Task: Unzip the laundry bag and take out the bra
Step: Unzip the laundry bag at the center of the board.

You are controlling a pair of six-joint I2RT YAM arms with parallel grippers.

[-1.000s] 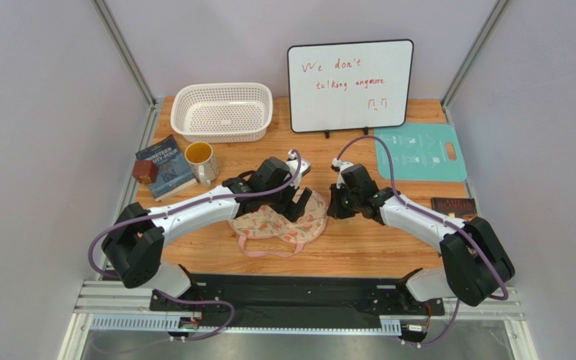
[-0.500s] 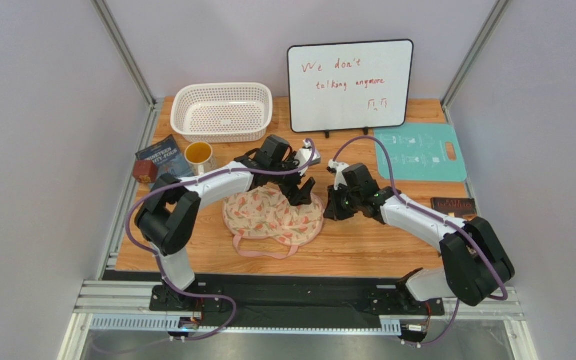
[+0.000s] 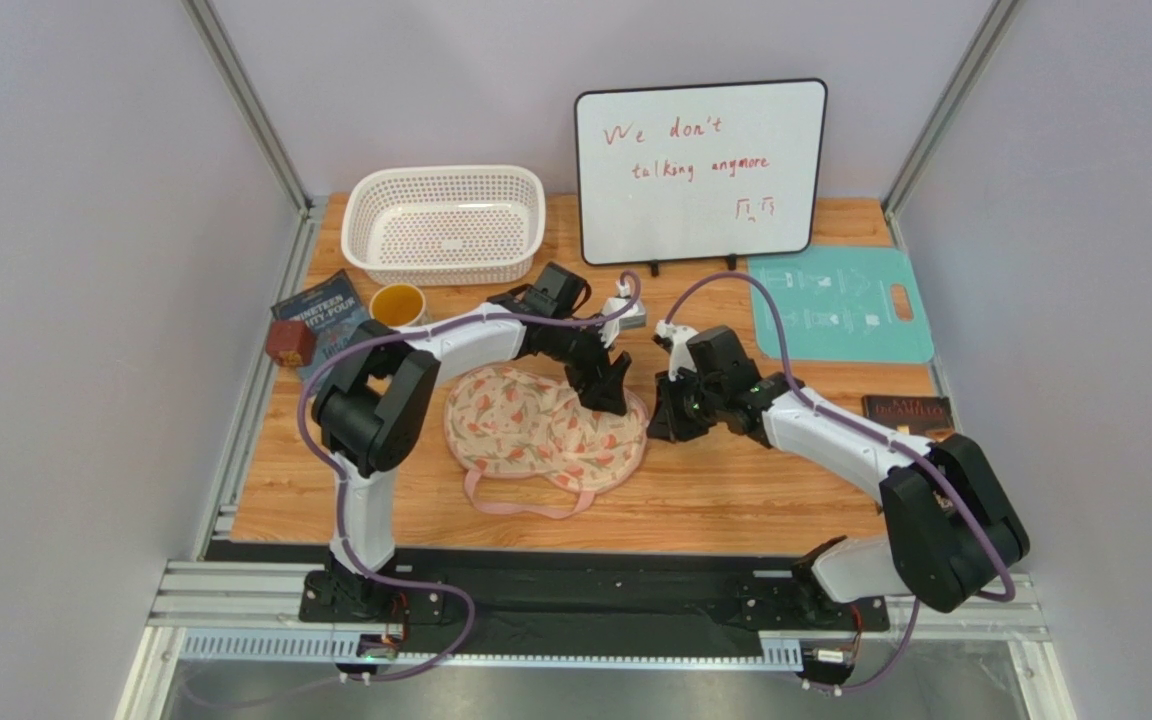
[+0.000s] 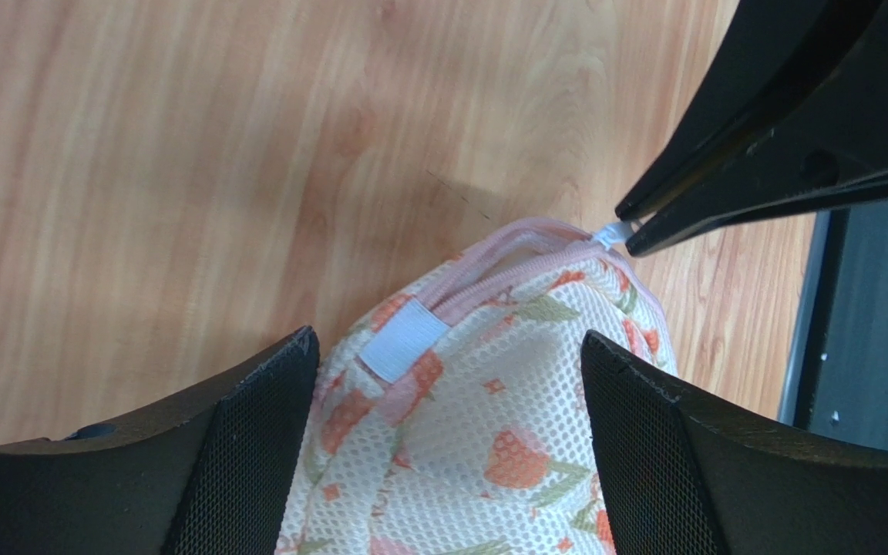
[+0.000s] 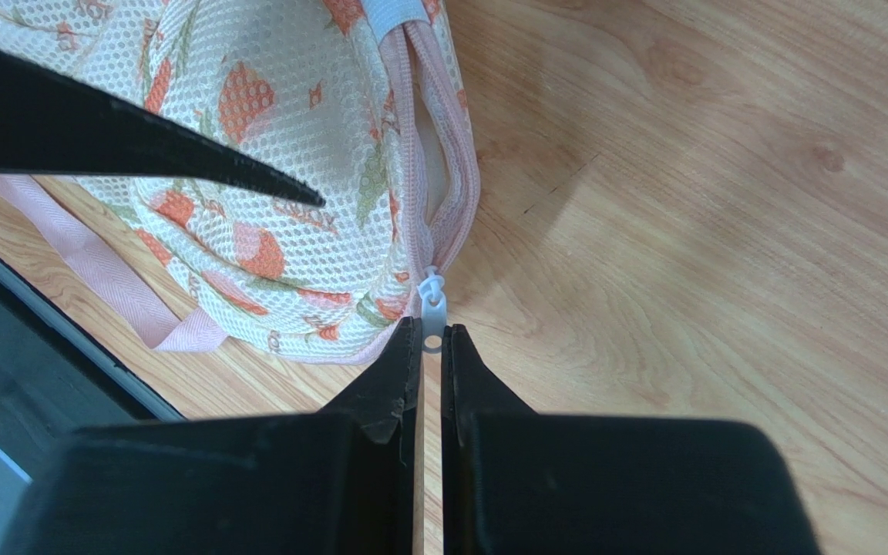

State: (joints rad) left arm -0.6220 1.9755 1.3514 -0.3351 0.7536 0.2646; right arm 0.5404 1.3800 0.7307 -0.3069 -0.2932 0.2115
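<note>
From above, the laundry bag [image 3: 545, 428] lies in the middle of the worktop [image 3: 732, 488], lengthwise left-right. Left wrist: left jaws open, straddling its right end. Right wrist: right jaws clamp the zipper pull [image 5: 431, 312]; the zipper [image 5: 464, 191] runs straight away from them.

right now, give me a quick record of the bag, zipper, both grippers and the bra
laundry bag: flat on the table, left of the right gripper
zipper pull: white, at the bag's right end
zipper: short gap open beside the pull
right gripper: shut on the zipper pull
left gripper: open, fingers straddling the bag's end
bra: not visible
</note>
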